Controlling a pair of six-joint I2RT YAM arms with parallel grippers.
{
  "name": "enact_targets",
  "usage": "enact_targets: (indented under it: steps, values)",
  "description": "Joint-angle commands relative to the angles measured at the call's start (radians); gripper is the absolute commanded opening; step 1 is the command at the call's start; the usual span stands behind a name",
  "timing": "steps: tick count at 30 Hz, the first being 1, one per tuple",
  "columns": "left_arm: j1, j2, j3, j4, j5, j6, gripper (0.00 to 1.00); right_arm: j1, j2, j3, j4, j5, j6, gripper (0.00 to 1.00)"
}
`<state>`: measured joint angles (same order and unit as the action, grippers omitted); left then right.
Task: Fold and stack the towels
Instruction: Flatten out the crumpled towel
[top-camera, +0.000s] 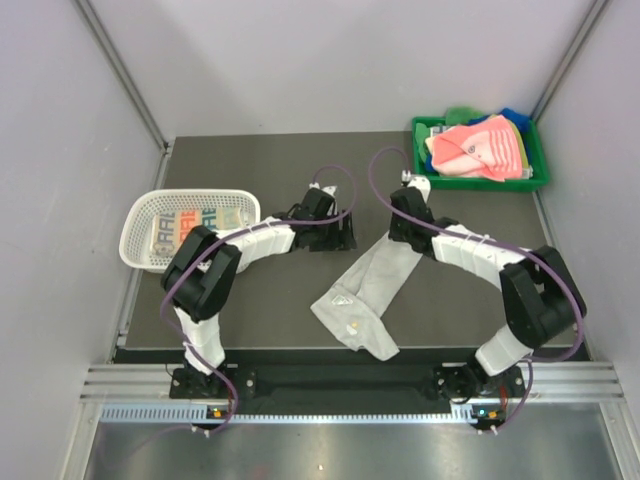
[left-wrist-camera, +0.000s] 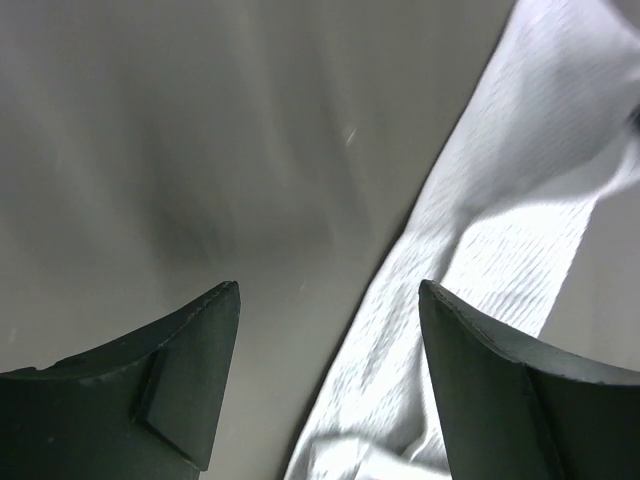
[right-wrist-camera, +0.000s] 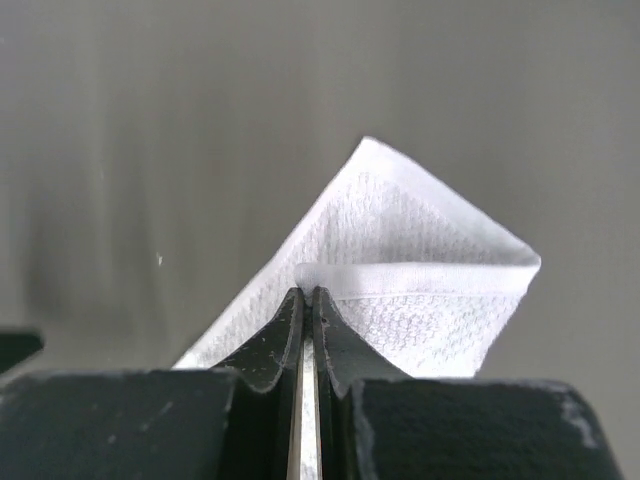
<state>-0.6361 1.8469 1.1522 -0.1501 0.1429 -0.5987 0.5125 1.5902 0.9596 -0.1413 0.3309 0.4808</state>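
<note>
A plain grey-white towel (top-camera: 365, 295) lies stretched and crumpled on the dark table, running from the middle toward the near edge. My right gripper (top-camera: 403, 232) is at its far end, shut on that towel's corner hem (right-wrist-camera: 420, 270), with its fingertips (right-wrist-camera: 300, 305) pressed together on the fabric. My left gripper (top-camera: 338, 238) hovers just left of the same towel (left-wrist-camera: 520, 200), open with nothing between its fingers (left-wrist-camera: 215, 330). A white towel with coloured letters (top-camera: 195, 222) lies folded in the basket. Pink (top-camera: 478, 148), orange-patterned and blue towels are piled in the green tray.
The white perforated basket (top-camera: 140, 215) stands at the table's left edge. The green tray (top-camera: 425, 135) sits at the far right corner. Grey walls close in the table on three sides. Purple cables loop above both wrists.
</note>
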Motion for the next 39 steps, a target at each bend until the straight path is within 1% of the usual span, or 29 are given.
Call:
enact_targets:
  steps: [1,9,10,11,18,21,24,26,30,31,35,39]
  values:
    - [-0.001,0.05,0.098,0.095,0.033,0.049,0.77,-0.012,-0.071,-0.053,0.02,-0.055,0.013,0.0]
    - [-0.002,0.207,0.276,0.142,0.135,0.123,0.77,-0.02,-0.213,-0.242,-0.009,-0.023,0.088,0.0]
    - [-0.004,0.239,0.294,0.185,0.145,0.125,0.77,-0.023,-0.219,-0.255,-0.011,-0.013,0.093,0.0]
    - [-0.004,0.253,0.303,0.193,0.159,0.125,0.77,-0.023,-0.229,-0.28,-0.012,-0.009,0.1,0.0]
    - [-0.01,0.371,0.376,0.285,0.233,0.123,0.77,-0.042,-0.259,-0.346,0.0,-0.003,0.122,0.0]
    - [-0.023,0.437,0.438,0.294,0.244,0.12,0.77,-0.051,-0.262,-0.357,0.003,-0.012,0.122,0.0]
    - [-0.042,0.478,0.487,0.256,0.238,0.131,0.75,-0.058,-0.275,-0.364,0.003,-0.016,0.122,0.0]
    - [-0.05,0.509,0.52,0.236,0.204,0.135,0.74,-0.065,-0.288,-0.369,0.003,-0.023,0.122,0.0]
    - [-0.088,0.561,0.596,0.117,0.134,0.18,0.72,-0.077,-0.308,-0.372,0.002,-0.029,0.119,0.0]
    - [-0.094,0.566,0.606,0.097,0.097,0.189,0.72,-0.077,-0.309,-0.372,0.002,-0.032,0.119,0.0]
    - [-0.106,0.584,0.627,0.046,0.032,0.2,0.7,-0.078,-0.32,-0.369,0.005,-0.041,0.119,0.0]
    - [-0.12,0.601,0.636,0.015,-0.008,0.214,0.67,-0.081,-0.326,-0.371,0.009,-0.043,0.117,0.0]
